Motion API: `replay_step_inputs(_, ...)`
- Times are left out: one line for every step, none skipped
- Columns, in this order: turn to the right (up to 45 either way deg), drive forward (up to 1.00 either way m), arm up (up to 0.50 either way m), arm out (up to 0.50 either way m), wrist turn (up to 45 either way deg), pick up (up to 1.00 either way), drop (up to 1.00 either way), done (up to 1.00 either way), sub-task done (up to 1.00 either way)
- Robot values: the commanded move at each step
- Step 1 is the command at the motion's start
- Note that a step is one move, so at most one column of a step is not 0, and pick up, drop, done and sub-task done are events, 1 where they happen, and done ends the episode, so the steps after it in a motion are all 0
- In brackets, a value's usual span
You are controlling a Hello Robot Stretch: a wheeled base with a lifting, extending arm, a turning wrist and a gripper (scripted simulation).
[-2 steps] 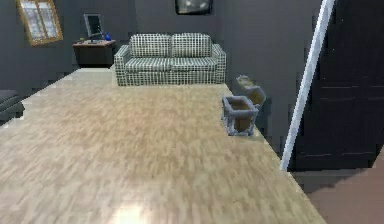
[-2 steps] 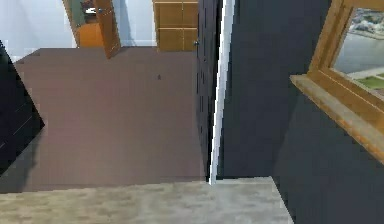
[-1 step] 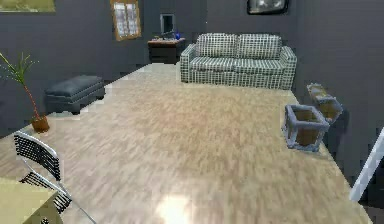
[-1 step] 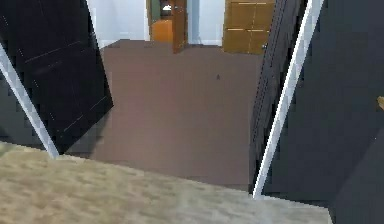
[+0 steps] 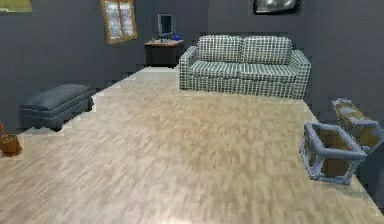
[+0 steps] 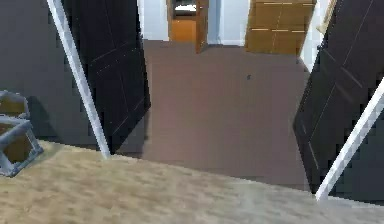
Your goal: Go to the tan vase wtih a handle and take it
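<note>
Searching was the step: a slow turn, scanning low, would serve best. The pale wood floor (image 5: 170, 160) lay wide; a checked sofa (image 5: 244, 64) stood far, a grey footstool (image 5: 57, 104) left, an open blue-framed chest (image 5: 325, 129) near right. A small brown thing (image 5: 9, 142) at the near left edge was possibly the vase. The gripper's state could not be told.

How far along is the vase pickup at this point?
Early stage, I'd judge. Done: nothing I can point to. In hand: surveying a living room with a plaid sofa, a dark footstool and an open chest; a small brown thing at the forward view's left edge is too small to name. Left: find the tan vase, drive to it, take it.
</note>
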Motion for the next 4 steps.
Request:
replay_step_inputs(-33.0, 0.00, 0.00, 0.00, 0.0, 0.00, 0.00, 0.00, 0.00)
replay_step_inputs(0.0, 0.20, 0.00, 0.00, 0.0, 0.00, 0.00, 0.00, 0.00)
replay_step_inputs(-36.0, 0.00, 0.00, 0.00, 0.0, 0.00, 0.00, 0.00, 0.00)
replay_step_inputs(0.0, 0.35, 0.00, 0.00, 0.0, 0.00, 0.00, 0.00, 0.00)
